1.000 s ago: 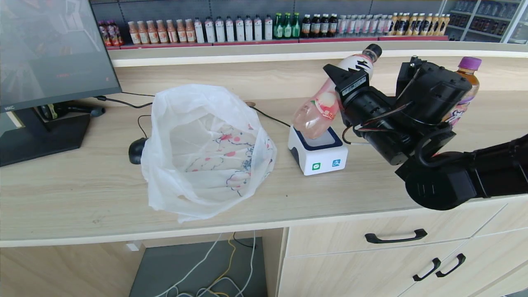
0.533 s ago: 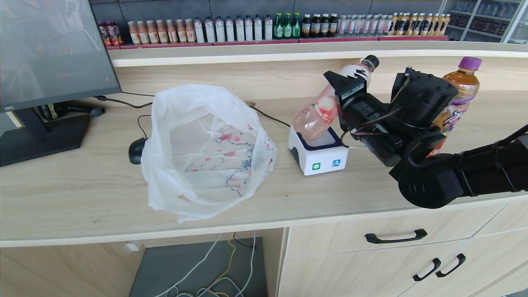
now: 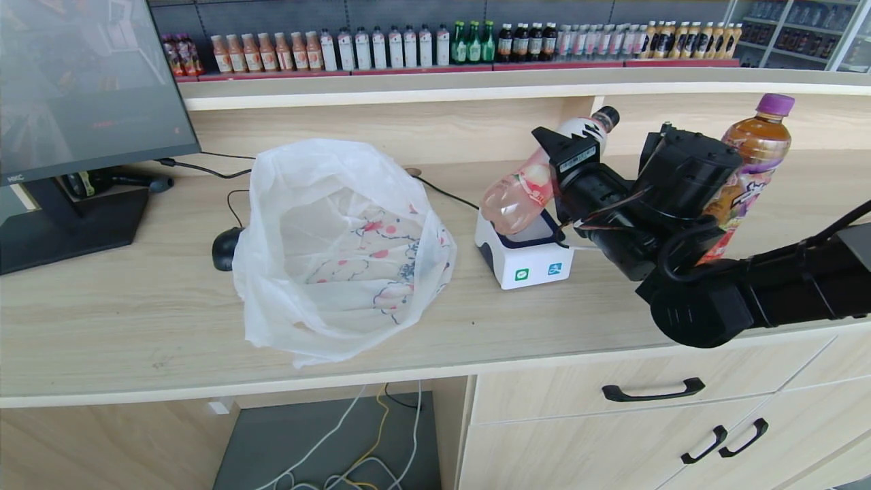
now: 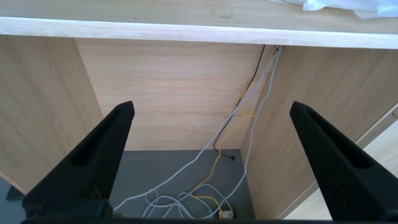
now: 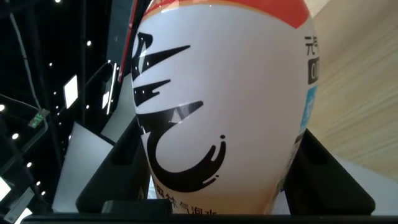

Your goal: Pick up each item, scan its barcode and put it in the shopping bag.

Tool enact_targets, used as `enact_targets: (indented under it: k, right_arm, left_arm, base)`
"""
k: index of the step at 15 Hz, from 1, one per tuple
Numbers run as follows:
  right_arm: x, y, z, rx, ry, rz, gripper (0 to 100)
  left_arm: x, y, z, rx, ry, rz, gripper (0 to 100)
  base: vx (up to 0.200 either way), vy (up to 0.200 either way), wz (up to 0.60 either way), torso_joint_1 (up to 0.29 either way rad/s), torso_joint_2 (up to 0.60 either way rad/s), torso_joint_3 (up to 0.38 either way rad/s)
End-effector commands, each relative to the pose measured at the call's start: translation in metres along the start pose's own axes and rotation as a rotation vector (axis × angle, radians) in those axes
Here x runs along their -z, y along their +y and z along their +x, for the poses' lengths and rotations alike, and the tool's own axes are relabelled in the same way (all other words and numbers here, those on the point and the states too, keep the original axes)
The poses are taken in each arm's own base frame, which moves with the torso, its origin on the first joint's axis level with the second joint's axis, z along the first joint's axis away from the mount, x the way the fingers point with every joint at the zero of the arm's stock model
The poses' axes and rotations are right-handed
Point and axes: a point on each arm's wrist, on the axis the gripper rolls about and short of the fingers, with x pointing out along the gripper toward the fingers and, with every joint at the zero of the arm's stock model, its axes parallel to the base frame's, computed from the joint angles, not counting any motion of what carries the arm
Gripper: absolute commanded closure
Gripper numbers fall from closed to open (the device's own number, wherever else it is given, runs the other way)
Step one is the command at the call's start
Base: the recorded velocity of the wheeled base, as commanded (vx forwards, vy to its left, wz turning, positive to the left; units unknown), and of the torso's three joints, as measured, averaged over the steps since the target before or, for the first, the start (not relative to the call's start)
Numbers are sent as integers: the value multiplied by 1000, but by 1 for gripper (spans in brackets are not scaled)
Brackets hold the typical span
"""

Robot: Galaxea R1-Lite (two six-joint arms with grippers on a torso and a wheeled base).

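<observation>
On desk (image 3: 136,320): shopping bag (image 3: 340,252) centre; mouse (image 3: 224,248) just left; scanner (image 3: 524,262) just right, bottle (image 3: 520,194) tilted over it; second bottle (image 3: 755,156) farther right.

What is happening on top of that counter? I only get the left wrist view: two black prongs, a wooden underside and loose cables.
Observer: The right gripper holds a pink bottle tilted, its base over a small white scanner.
Operator: Where would that bottle go afterwards?
Observer: A white shopping bag stands open on the counter, on the robot's left of the scanner.
Operator: Is anything else there to scan?
Observer: One brown bottle with a purple cap stands upright behind the right arm.
</observation>
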Motion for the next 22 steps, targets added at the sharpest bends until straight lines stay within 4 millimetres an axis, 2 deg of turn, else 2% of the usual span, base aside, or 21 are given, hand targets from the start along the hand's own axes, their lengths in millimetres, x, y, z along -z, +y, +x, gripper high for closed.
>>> enact_targets:
  k: [1, 18, 22]
  right_arm:
    - [0, -1, 0, 2, 1, 1, 100]
    - [-3, 6, -1, -16, -4, 1, 100]
    - [-12, 24, -5, -64, -21, -8, 100]
  left_arm:
    - [0, 0, 0, -1, -1, 0, 0]
    - [0, 0, 0, -1, -1, 0, 0]
    - [0, 0, 0, -1, -1, 0, 0]
  base:
    - [0, 0, 0, 0, 0, 0]
    - [0, 0, 0, 0, 0, 0]
    - [0, 0, 0, 0, 0, 0]
